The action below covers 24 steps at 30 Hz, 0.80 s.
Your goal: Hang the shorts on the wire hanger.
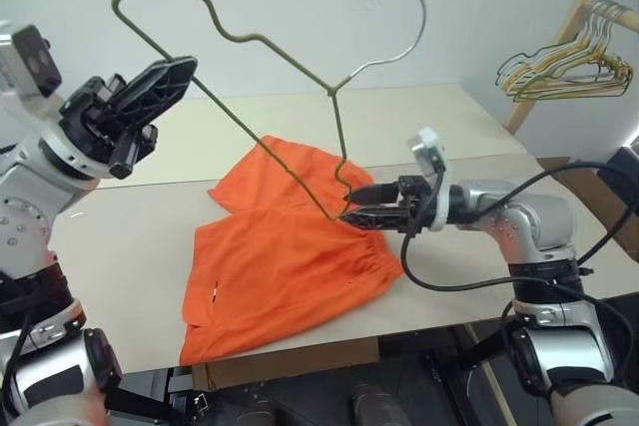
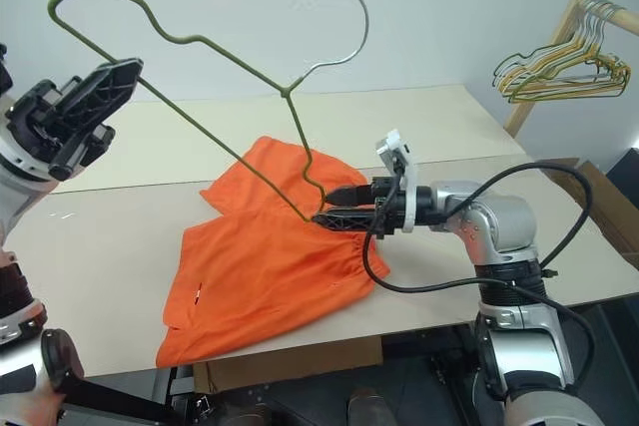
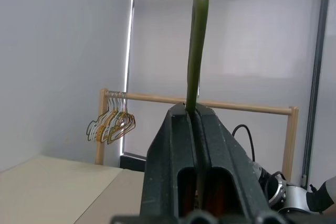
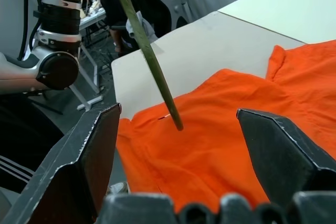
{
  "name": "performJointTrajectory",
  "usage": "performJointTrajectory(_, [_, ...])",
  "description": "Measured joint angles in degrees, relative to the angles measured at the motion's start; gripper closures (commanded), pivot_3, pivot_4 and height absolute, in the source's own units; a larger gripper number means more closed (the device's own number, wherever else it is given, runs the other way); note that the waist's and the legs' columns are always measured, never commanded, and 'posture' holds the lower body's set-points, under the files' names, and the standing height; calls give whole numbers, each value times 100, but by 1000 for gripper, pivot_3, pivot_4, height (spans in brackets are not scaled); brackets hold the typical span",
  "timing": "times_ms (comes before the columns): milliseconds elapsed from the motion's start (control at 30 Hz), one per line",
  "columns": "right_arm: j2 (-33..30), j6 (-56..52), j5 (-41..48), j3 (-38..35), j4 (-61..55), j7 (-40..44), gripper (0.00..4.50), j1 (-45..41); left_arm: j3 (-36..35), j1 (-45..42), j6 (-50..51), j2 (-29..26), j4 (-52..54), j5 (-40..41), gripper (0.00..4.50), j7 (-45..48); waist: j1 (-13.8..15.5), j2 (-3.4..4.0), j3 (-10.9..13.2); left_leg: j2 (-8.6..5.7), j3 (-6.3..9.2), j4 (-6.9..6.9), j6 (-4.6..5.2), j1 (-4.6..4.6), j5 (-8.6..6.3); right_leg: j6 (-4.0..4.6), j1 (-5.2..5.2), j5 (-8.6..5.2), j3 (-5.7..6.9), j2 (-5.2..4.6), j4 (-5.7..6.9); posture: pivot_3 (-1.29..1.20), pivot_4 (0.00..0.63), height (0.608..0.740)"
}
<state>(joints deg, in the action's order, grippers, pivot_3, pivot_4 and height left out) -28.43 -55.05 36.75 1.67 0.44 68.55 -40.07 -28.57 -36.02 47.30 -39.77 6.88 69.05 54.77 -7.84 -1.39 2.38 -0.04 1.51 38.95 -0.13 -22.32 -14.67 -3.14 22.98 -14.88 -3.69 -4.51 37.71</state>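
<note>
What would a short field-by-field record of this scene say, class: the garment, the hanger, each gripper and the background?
garment: orange shorts lying flat on the table, not on the hanger
hanger: green wire hanger held up at a tilt, one corner down at the shorts' waistband
left gripper: jaws shut on the hanger's wire
right gripper: jaws open, level, at the waistband beside the hanger's low corner
background: bunch of pale hangers on a wooden rail

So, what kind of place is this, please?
Probably a lab or test room set up for laundry work, not a home: plain pale tables, a wooden rack with spare hangers, and bare white walls. A person sits by other equipment in the right wrist view.
</note>
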Motion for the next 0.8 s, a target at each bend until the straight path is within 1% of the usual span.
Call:
performJointTrajectory(367, [208, -1, 67, 215, -1, -13, 382, -194, 156, 91, -88, 232, 120, 46, 4500, -121, -33, 0, 0, 1, 1, -1, 0, -1, 0, 0, 2, 0, 0, 2, 1, -83, 0, 740])
performJointTrajectory(400, [208, -2, 71, 216, -1, -4, 545, -194, 156, 99, -92, 232, 120, 50, 4500, -133, -36, 0, 0, 1, 1, -1, 0, -1, 0, 0, 2, 0, 0, 1, 1, -83, 0, 740])
performJointTrajectory(467, [197, -12, 99, 217, 1, 23, 964, -194, 158, 126, -96, 245, 121, 57, 4500, -155, -42, 0, 0, 1, 1, -1, 0, -1, 0, 0, 3, 0, 0, 2, 2, -84, 0, 740])
performJointTrajectory(533, [176, -13, 141, 227, 1, 97, 1590, -194, 162, 164, -101, 265, 123, 61, 4500, -162, -47, 0, 0, 1, 2, -1, 0, -1, 0, 0, 3, 0, 0, 2, 2, -85, 0, 740])
performJointTrajectory(567, [156, -15, 168, 235, 1, 137, 2019, -194, 165, 184, -104, 278, 123, 61, 4500, -164, -49, 0, 0, 1, 2, -1, 0, -1, 0, 0, 3, 0, 1, 2, 2, -85, 0, 740])
performJointTrajectory(667, [99, -16, 176, 249, 1, 152, 3055, -194, 175, 194, -141, 328, 123, 55, 4500, -201, -49, 0, 0, 1, 2, -1, 0, -1, 0, 0, 2, 0, 1, 2, 2, -84, 0, 740])
performJointTrajectory(700, [98, -16, 176, 255, 1, 152, 3475, -194, 183, 194, -194, 342, 123, 48, 4500, -199, -53, 0, 0, 1, 2, -1, 0, -1, 0, 0, 2, 0, 1, 3, 1, -84, 0, 740])
performJointTrajectory(800, [87, -6, 178, 348, -8, 193, 4451, -192, 242, 210, -359, 386, 118, -43, 4500, -157, -59, 0, 0, 1, 2, -2, 0, -1, 0, 0, 2, 0, 1, 3, 1, -86, 0, 740])
